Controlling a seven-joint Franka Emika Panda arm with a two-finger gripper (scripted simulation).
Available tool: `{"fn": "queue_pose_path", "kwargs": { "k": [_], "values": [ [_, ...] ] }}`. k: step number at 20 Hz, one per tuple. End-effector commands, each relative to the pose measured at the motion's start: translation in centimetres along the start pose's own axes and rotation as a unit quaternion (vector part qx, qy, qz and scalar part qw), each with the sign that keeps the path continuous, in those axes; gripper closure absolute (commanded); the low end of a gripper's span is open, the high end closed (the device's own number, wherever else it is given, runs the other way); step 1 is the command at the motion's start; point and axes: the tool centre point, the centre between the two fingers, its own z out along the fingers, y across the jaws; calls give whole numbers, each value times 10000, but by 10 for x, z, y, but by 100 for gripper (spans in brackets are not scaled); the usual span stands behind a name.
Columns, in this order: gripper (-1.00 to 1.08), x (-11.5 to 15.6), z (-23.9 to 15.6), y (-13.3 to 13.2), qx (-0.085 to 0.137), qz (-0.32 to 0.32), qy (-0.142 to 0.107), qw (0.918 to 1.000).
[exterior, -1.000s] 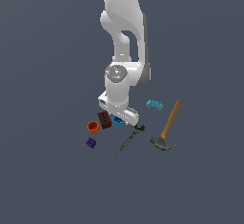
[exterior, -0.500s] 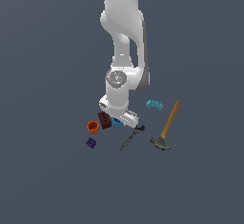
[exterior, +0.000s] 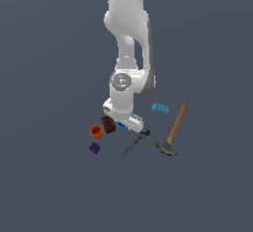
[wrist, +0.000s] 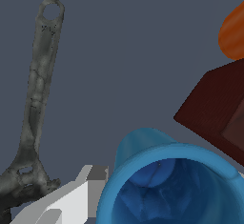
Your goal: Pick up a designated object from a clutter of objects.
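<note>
Clearly the grasp step is in hand: the blue cup (wrist: pixel 167 180) fills the wrist view, 1 finger (wrist: pixel 71 201) just beside it, the brick (wrist: pixel 217 106) and wrench (wrist: pixel 33 104) flanking it. Whether the gripper (exterior: pixel 123 125) has clamped, I cannot tell; next it must squeeze the cup, then lift.

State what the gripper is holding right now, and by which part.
Cannot be told. The gripper is down at the blue cup, one finger beside its rim, but no frame shows contact or closure.
</note>
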Motion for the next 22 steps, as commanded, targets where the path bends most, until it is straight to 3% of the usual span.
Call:
{"fn": "queue_pose_path", "kwargs": {
  "k": [1, 11, 22],
  "values": [
    [108, 0, -1, 0, 0, -1, 0, 10000],
    [108, 10, -37, 15, 0, -1, 0, 10000],
    [108, 37, -133, 55, 4, 3, -3, 10000]
  ]
}}
